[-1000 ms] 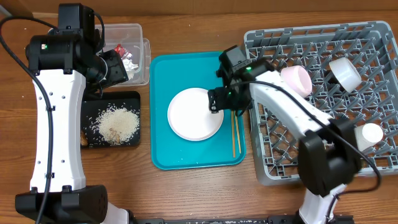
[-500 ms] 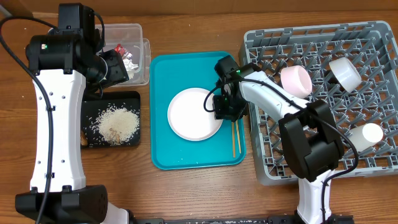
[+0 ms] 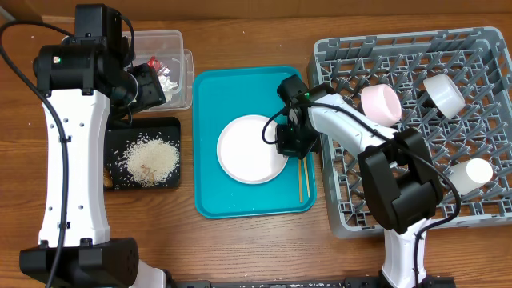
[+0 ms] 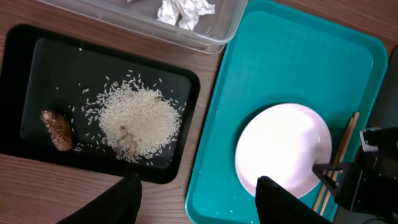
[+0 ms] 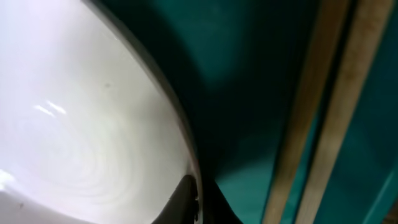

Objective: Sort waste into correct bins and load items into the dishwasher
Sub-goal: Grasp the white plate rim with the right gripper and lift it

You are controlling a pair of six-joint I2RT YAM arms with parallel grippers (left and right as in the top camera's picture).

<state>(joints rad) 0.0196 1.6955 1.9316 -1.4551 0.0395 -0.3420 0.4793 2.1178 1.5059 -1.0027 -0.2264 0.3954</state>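
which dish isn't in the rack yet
The white round plate, on the teal tray beside the grey rack; the pale bowl, the white bowl and the small cup already sit inside the rack.

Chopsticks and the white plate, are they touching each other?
Apart. The right wrist view shows a strip of teal tray between the plate rim and the chopsticks.

Robotics lab bench by the look of it: white left arm [image 3: 72, 160] and right arm [image 3: 352, 128] at a wooden table [image 3: 240, 248], grey dish rack [image 3: 330, 188] on top.
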